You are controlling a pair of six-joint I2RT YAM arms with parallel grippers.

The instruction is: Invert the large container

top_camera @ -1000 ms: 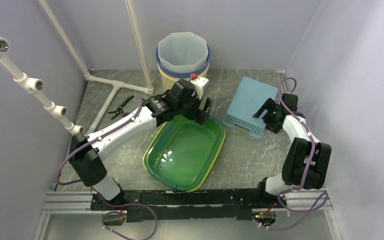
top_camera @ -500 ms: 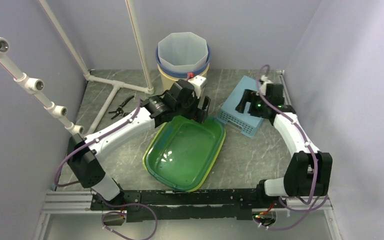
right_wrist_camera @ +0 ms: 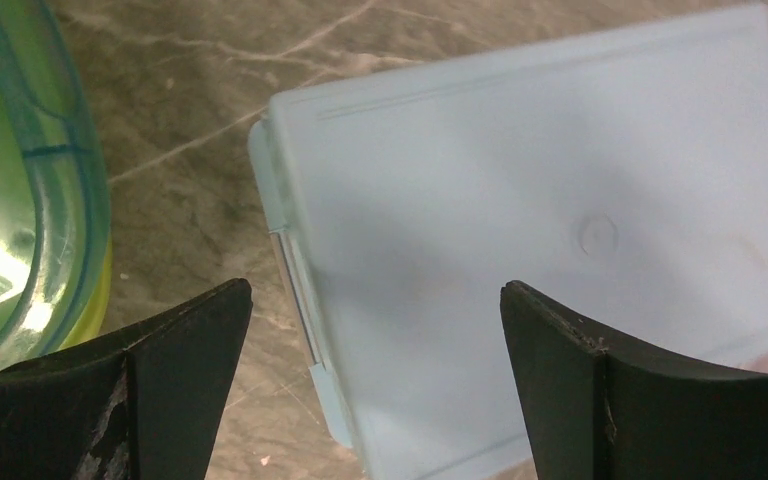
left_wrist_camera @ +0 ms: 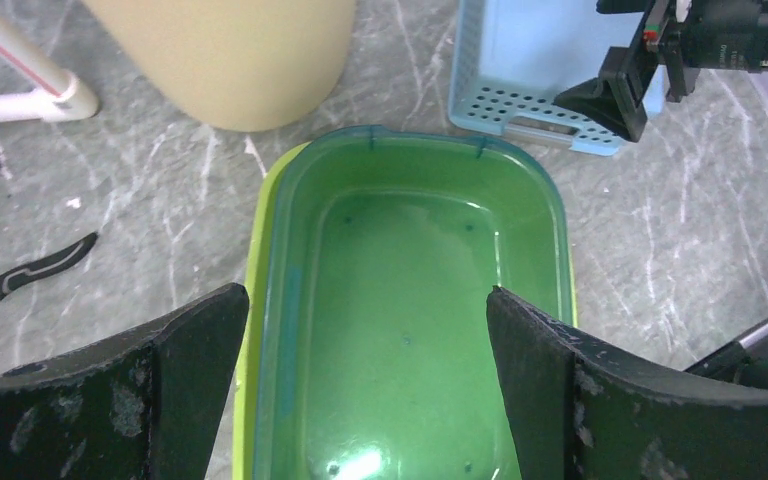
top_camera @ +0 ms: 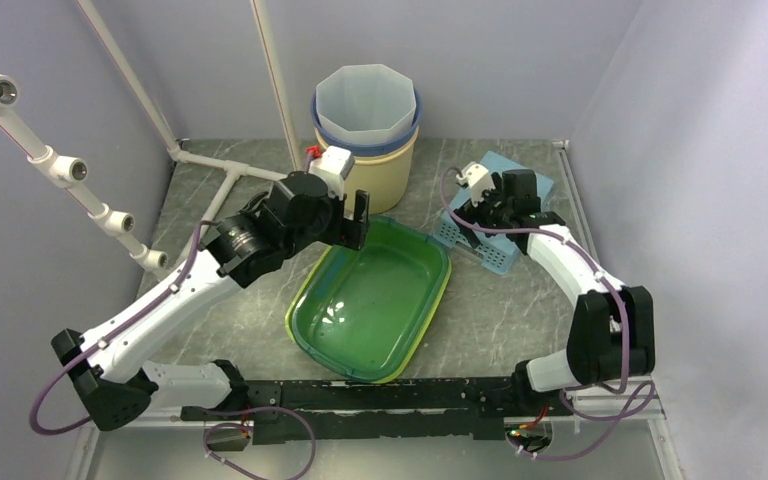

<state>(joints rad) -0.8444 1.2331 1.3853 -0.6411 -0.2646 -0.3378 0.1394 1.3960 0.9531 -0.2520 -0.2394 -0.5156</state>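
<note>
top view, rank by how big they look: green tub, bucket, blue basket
green tub: clearly largest
bucket and blue basket: about alike; the bucket rises nearer the camera and the right arm hides part of the basket, so no ranking

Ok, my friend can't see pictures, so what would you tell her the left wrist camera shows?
An empty green tub sits open side up on a grey marbled table, seen from above between the two wide-open black fingers of the left gripper. Past it are a beige bucket, a blue basket and, at the left, black pliers.
</note>
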